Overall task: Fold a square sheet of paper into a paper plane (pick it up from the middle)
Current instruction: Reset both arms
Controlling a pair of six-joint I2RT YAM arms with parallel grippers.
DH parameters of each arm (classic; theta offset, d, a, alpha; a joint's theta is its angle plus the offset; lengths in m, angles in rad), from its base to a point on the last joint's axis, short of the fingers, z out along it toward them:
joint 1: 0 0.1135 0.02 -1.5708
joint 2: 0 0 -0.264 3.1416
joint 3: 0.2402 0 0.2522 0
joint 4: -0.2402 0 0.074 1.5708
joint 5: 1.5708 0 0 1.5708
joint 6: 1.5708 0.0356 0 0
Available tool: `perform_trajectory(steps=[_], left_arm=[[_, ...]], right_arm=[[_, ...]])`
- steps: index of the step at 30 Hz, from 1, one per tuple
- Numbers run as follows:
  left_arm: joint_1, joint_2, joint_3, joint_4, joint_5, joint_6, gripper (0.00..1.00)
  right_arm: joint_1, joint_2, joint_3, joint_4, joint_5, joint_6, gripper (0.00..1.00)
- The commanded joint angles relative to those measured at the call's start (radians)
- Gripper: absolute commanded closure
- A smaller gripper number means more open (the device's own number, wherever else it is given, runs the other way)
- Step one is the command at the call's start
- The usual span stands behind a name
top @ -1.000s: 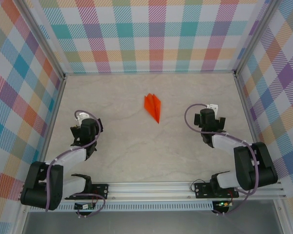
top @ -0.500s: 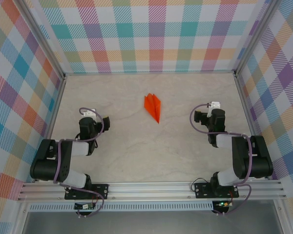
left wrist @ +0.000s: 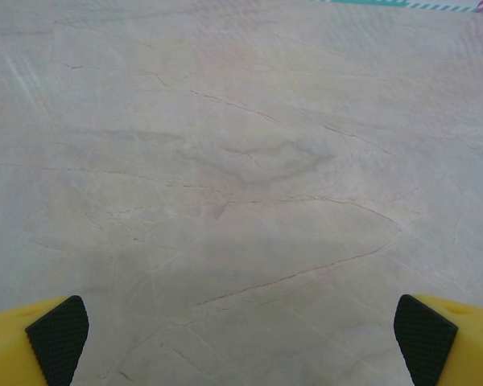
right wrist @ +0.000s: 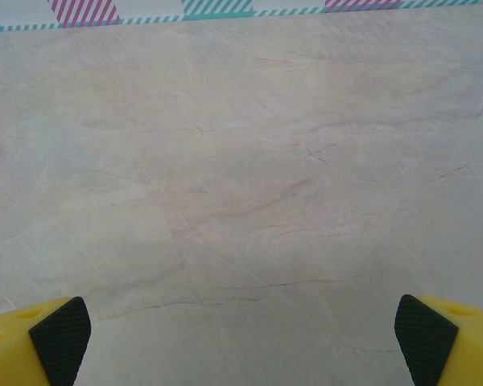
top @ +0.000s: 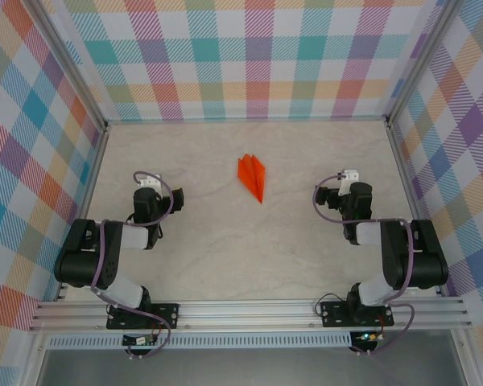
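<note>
Orange paper plane (top: 253,177) is seen folded; left gripper (left wrist: 241,338) and right gripper (right wrist: 241,338) are spread wide, empty; unpressed creases may be sprung apart.

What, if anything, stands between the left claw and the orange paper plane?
Nothing visible does. Bare table lies between the open left claw and the paper plane, which rests untouched near the middle.

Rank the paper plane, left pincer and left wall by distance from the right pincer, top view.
1. paper plane: centre, on the left of the right pincer.
2. left pincer: opposite side, past the plane.
3. left wall: beyond the left pincer.
</note>
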Motion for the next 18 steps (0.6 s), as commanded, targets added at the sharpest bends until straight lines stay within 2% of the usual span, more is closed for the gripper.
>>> perform_trajectory(steps=[1, 18], left_arm=[[0.012, 0.008, 0.018, 0.009, 0.015, 0.012, 0.0], [0.012, 0.011, 0.028, -0.004, 0.031, 0.019, 0.0]], right_arm=[[-0.005, 0.006, -0.004, 0.057, -0.029, -0.016, 0.0], [-0.014, 0.007, 0.003, 0.046, -0.041, -0.009, 0.0]])
